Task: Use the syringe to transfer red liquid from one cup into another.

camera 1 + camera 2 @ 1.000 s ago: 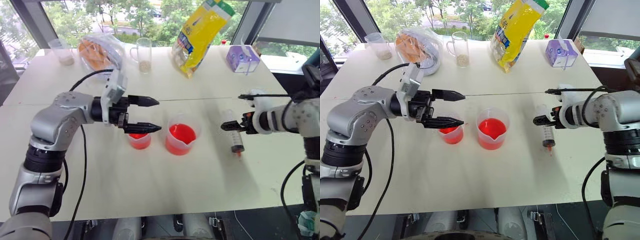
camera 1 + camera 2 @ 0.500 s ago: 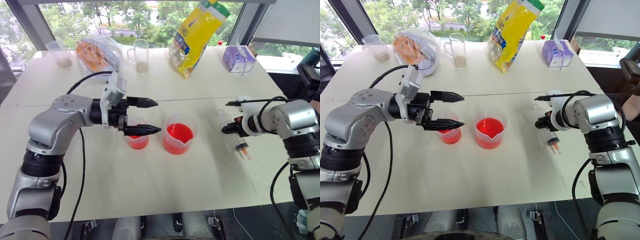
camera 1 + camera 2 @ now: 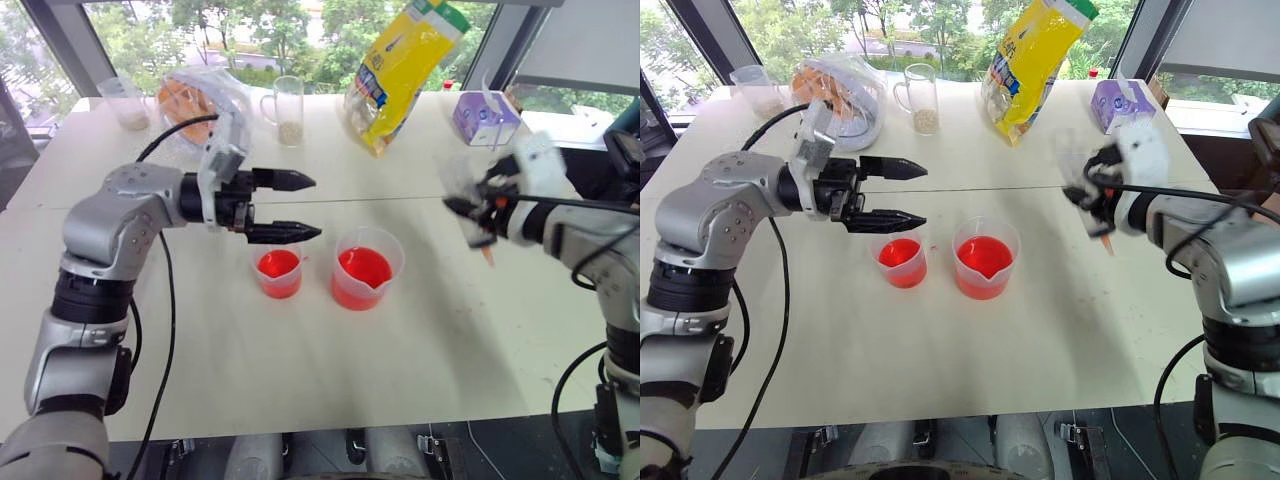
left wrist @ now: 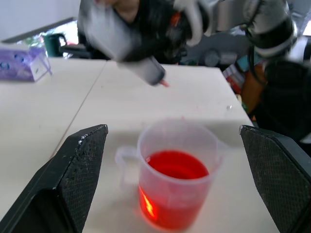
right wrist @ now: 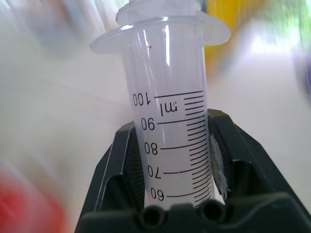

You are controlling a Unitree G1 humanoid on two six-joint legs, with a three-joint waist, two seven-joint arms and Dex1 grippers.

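Observation:
My right gripper (image 3: pixel 482 212) is shut on the syringe (image 3: pixel 468 203), a clear graduated barrel (image 5: pixel 172 121) with a small orange tip (image 3: pixel 1107 240). It holds the syringe in the air over the table's right side, tip slanting down. The part of the barrel that shows holds no red. The spouted beaker (image 3: pixel 366 268) stands mid-table with red liquid (image 4: pixel 176 171) in it. Left of it, the smaller cup (image 3: pixel 278 272) also holds red liquid. My left gripper (image 3: pixel 312 207) hangs open just above the small cup, pointing toward the beaker, with nothing between its fingers (image 4: pixel 73 184).
Along the far edge of the table (image 3: pixel 300 400) stand a yellow bag (image 3: pixel 400 70), a purple tissue box (image 3: pixel 485 117), a handled glass mug (image 3: pixel 287 110), a clear bag of orange things (image 3: pixel 205 100) and a plastic cup (image 3: pixel 125 103).
My right gripper has shut on the syringe, lifted it off the table and swung it up. My left gripper has risen slightly above the small cup.

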